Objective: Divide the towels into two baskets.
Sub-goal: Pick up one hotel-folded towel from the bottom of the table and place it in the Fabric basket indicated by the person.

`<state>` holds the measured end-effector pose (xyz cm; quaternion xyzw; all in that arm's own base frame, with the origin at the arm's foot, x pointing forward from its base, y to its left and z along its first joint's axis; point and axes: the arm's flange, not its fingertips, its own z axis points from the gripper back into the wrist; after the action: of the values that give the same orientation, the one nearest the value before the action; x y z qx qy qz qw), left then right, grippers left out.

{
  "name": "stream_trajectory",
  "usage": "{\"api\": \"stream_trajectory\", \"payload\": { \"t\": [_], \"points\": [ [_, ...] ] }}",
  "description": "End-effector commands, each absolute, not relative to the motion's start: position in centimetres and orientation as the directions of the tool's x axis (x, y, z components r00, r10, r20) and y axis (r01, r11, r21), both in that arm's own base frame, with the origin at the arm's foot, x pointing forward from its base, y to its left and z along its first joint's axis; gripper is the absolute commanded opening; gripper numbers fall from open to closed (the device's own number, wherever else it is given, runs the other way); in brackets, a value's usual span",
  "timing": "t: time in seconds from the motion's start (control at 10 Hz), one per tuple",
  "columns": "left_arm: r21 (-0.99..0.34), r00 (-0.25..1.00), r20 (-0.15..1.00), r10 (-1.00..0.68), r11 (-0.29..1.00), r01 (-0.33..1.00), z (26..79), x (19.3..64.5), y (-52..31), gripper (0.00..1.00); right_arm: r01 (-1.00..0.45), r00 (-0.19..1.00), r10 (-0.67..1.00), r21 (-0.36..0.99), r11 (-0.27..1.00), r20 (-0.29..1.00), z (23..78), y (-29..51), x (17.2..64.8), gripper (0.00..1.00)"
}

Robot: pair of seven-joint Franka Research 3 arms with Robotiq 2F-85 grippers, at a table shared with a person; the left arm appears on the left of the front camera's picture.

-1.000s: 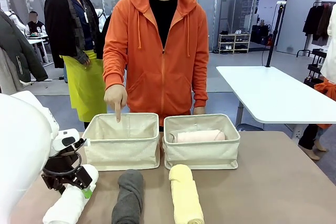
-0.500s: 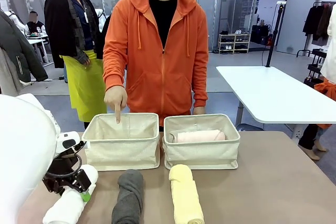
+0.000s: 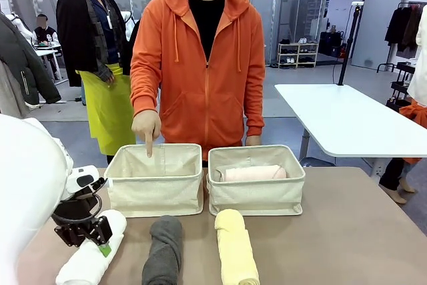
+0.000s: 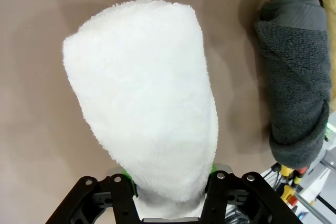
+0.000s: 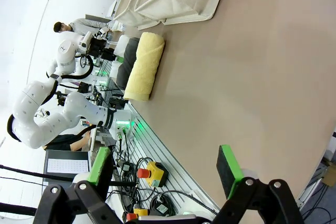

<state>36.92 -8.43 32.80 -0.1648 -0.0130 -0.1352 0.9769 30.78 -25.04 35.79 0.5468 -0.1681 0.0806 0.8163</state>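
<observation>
Clamping the white towel (image 4: 147, 98) around its middle, lower left: left gripper (image 3: 93, 239). Right gripper (image 5: 165, 169) jaws wide. Pink towel (image 3: 253, 173) lies in the centre-right basket (image 3: 257, 199); grey towel (image 3: 163, 248) and yellow towel (image 3: 235, 248) on the table (image 3: 347, 231), bottom centre. Three left to place.

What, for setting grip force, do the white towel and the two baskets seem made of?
The white towel looks like soft terry cloth, probably cotton: matte, with a nubby looped pile. The baskets seem to be cream canvas or a similar woven fabric, matte; their walls sag and crease a little, and the rims are folded over.
</observation>
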Motion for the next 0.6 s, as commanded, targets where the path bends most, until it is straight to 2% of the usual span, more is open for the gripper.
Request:
{"api": "stream_trajectory", "payload": {
  "t": [0.0, 0.2, 0.5],
  "points": [
    [-0.358, 0.957, 0.094, -0.276, 0.887, 0.291, 33.9, 36.6, -8.7, 0.29, -0.313, 0.934, -0.038, 0.866, 0.390, 0.355, 36.1, -25.0, 30.5, 1.00],
    [-0.384, 0.932, 0.150, -0.330, 0.849, 0.362, 37.6, 35.3, -9.2, 0.29, -0.313, 0.934, -0.038, 0.866, 0.390, 0.355, 36.1, -25.0, 30.5, 1.00],
    [-0.369, 0.828, 0.231, -0.511, 0.742, 0.560, 43.8, 32.9, -10.5, 0.29, -0.313, 0.934, -0.038, 0.866, 0.390, 0.355, 36.1, -25.0, 30.5, 1.00]
  ]
}}
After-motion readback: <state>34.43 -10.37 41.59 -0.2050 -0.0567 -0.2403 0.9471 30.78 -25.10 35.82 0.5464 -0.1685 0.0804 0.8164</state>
